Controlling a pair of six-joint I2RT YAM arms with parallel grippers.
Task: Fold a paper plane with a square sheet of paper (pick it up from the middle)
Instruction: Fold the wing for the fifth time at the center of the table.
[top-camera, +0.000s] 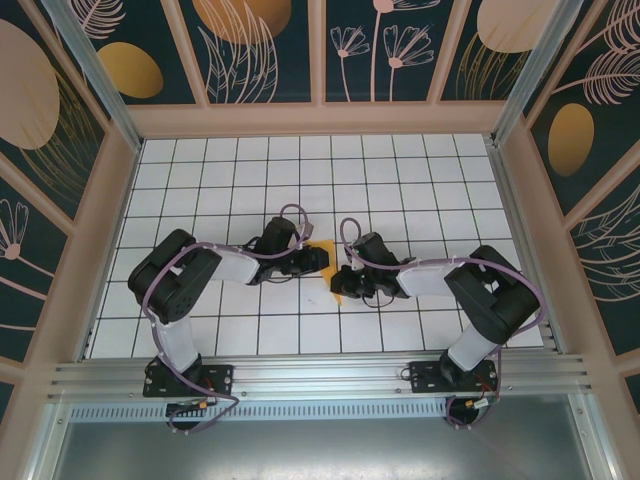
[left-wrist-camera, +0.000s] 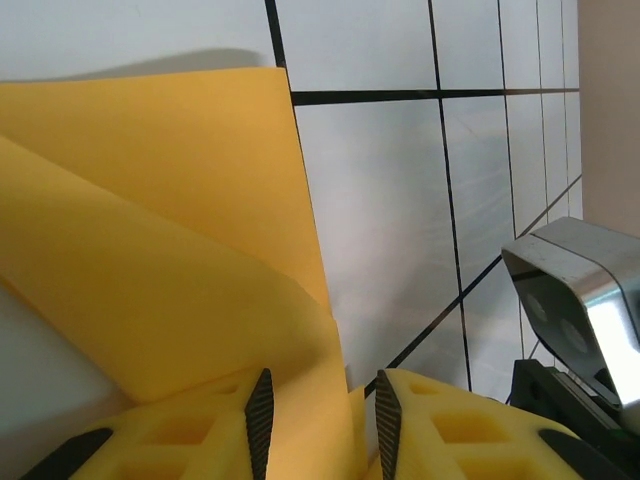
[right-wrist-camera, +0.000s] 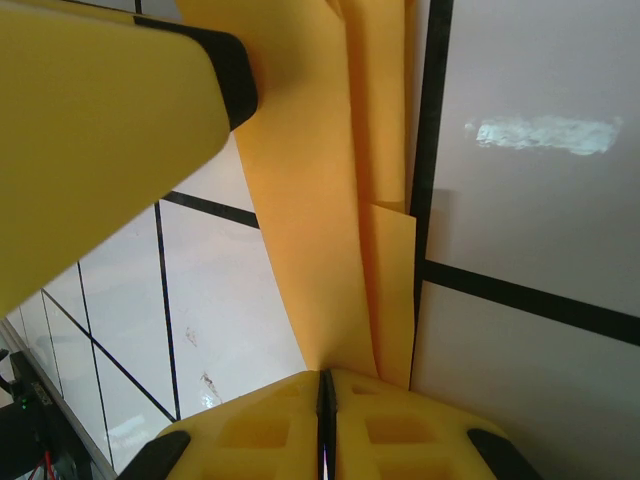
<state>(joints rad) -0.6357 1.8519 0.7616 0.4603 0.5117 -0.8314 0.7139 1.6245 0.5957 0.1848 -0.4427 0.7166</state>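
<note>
Work surface: white table ruled into square tiles by thin black lines, glossy enough to throw a glare patch in the right wrist view. Enclosure: dark teal wall panels printed with pale plant outlines and dull orange ovals, set in a peach frame; an aluminium rail runs along the near edge, with both arm bases bolted to it. Purple cables loop along the arms. Both arms reach inward and meet over the middle of the table. The orange paper lies there between the two heads, mostly covered by them from above, partly folded and lifted off the tiles. Left gripper: jaws part-way apart, black pads clearly separated, a curved fold of the paper running down into the gap between them; cannot tell whether the pads actually press on it. A grey camera housing sits at the right of that view. Right gripper: jaws closed together, pinching the edge of the paper, whose layered folds rise from the pinch along a black grid line. One yellow finger of the left gripper stands close against the paper, upper left in that view.
</note>
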